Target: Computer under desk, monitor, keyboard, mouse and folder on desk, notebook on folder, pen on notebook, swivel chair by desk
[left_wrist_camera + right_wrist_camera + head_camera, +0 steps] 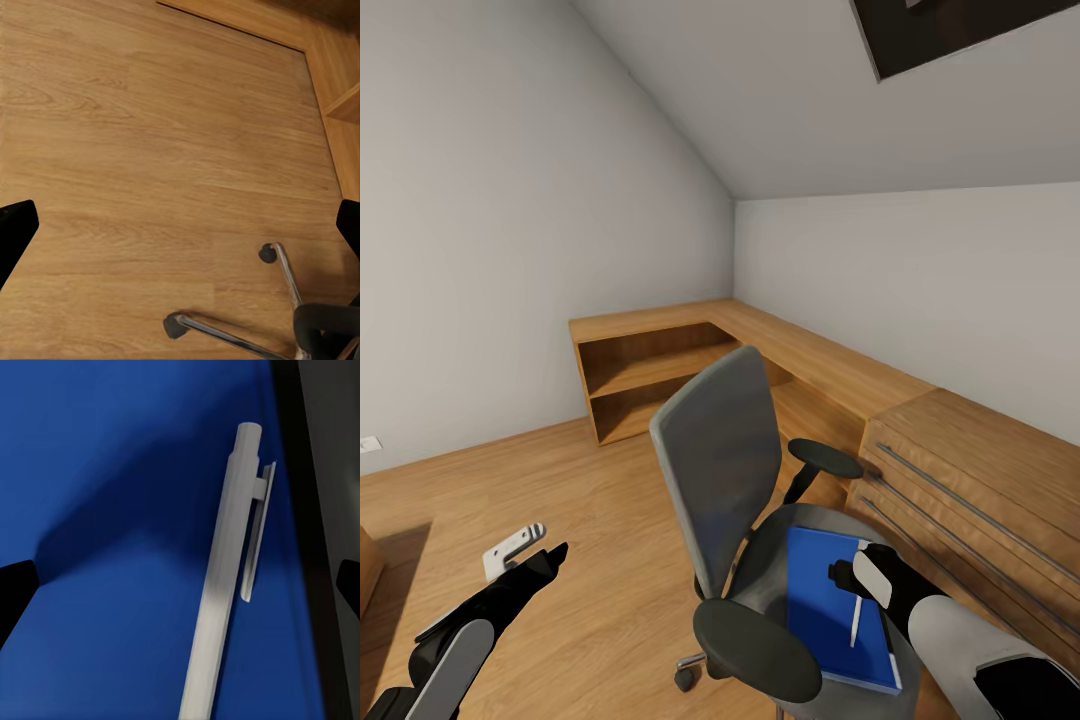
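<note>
On the grey padded seat of the swivel chair [760, 560] I see the flat bright-blue folder [830, 610], and the thin white pen [856, 620] lies on top of it, touching its cover. My right gripper [850, 572] hangs just above the pen, its black fingers [15, 592] spread wide apart, holding nothing. My left gripper [545, 548] is over the bare wooden floor [150, 150], fingers also parted and empty. My right arm hides part of the folder's far edge. An open wooden shelf unit [650, 375] stands against the wall.
</note>
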